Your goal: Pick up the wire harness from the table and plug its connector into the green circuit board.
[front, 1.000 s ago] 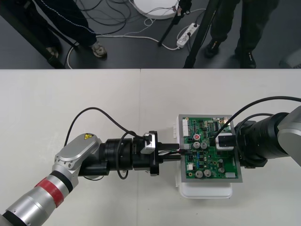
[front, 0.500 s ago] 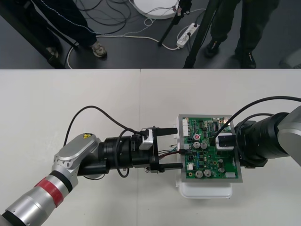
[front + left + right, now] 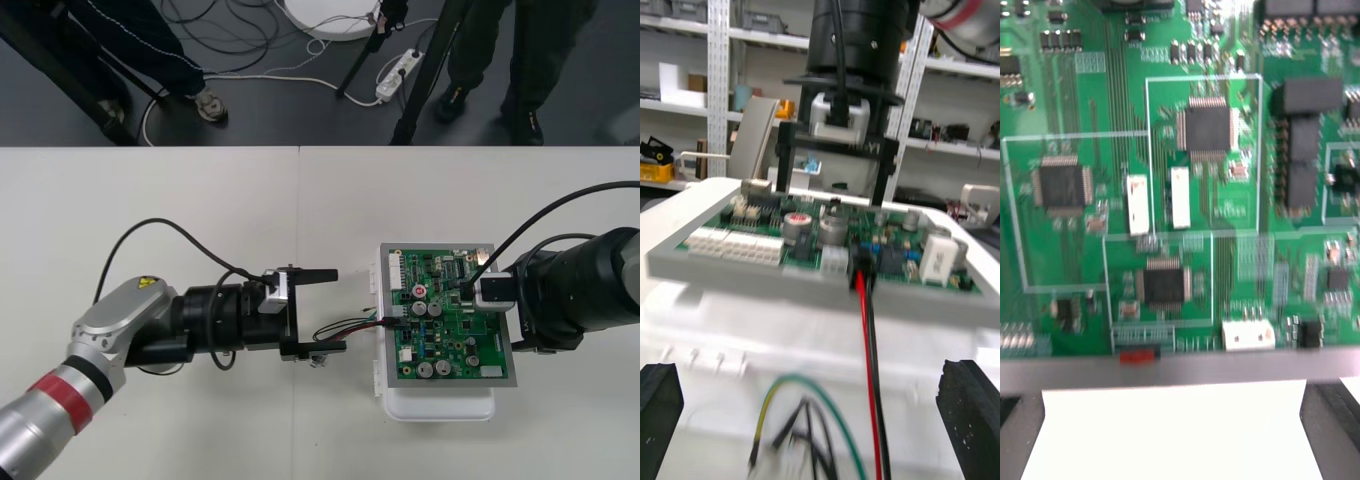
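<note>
Harness [image 3: 350, 327] plug [image 3: 859, 264] seated in board [image 3: 450, 340] at its 9 o'clock edge, my left gripper [image 3: 327, 310] just beside at 9, fingers wide, right gripper [image 3: 831, 193] at 3, fingers spread too

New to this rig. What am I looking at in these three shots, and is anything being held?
It is a two-armed robot at a light table. The wide shot looks down from above; the other two come from a camera on each wrist. On the table sits a green circuit board on a white base. The left claw is open beside the board and holds nothing. Its wrist camera shows the harness with its black plug seated at the board's edge, red and black wires trailing back toward the claw. The right claw stands at the board's opposite edge, fingers apart.
</note>
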Available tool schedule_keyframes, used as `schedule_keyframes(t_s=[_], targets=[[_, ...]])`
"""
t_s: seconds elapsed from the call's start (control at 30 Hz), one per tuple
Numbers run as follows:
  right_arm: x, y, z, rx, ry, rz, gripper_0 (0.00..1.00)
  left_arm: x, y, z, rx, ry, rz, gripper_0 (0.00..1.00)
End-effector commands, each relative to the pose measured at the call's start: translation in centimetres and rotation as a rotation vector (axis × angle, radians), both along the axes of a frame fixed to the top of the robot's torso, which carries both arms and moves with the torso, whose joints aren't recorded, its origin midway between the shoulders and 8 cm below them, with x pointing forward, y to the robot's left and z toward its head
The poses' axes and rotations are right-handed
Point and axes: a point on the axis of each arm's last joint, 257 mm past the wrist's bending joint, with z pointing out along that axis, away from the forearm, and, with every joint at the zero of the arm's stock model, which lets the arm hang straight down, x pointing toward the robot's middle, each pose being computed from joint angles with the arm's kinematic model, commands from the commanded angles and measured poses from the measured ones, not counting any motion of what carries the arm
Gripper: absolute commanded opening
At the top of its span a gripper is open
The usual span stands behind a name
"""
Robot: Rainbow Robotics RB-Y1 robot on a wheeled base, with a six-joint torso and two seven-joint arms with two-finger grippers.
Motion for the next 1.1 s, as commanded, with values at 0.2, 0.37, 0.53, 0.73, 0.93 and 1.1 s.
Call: schedule_keyframes(t_s=[0.2, 0.37, 0.53, 0.73, 0.93, 1.1], targets=[[0.6, -4.5, 4.0, -0.031, -0.023, 0.04, 1.0, -1.8, 7.4, -1.1, 0.128, -0.053, 0.012, 1.0], [0.3, -5.4, 6.2, 0.017, -0.005, 0.035, 1.0, -4.0, 11.1, -1.2, 0.197, -0.006, -0.027, 1.0], [0.1, -6.1, 7.7, 0.093, 0.029, 0.013, 1.0, -5.5, 14.5, -0.5, 0.267, -0.001, -0.051, 1.0], [-0.3, -6.7, 10.5, 0.22, 0.055, 0.061, 1.0, -8.1, 17.5, 1.5, 0.295, 0.049, -0.094, 1.0], [-0.9, -6.8, 14.3, 0.415, 0.071, 0.086, 1.0, -10.5, 19.8, 4.3, 0.326, 0.072, -0.122, 1.0], [-1.9, -6.5, 16.0, 0.54, 0.087, 0.12, 1.0, -12.0, 21.1, 7.0, 0.375, 0.08, -0.114, 1.0]])
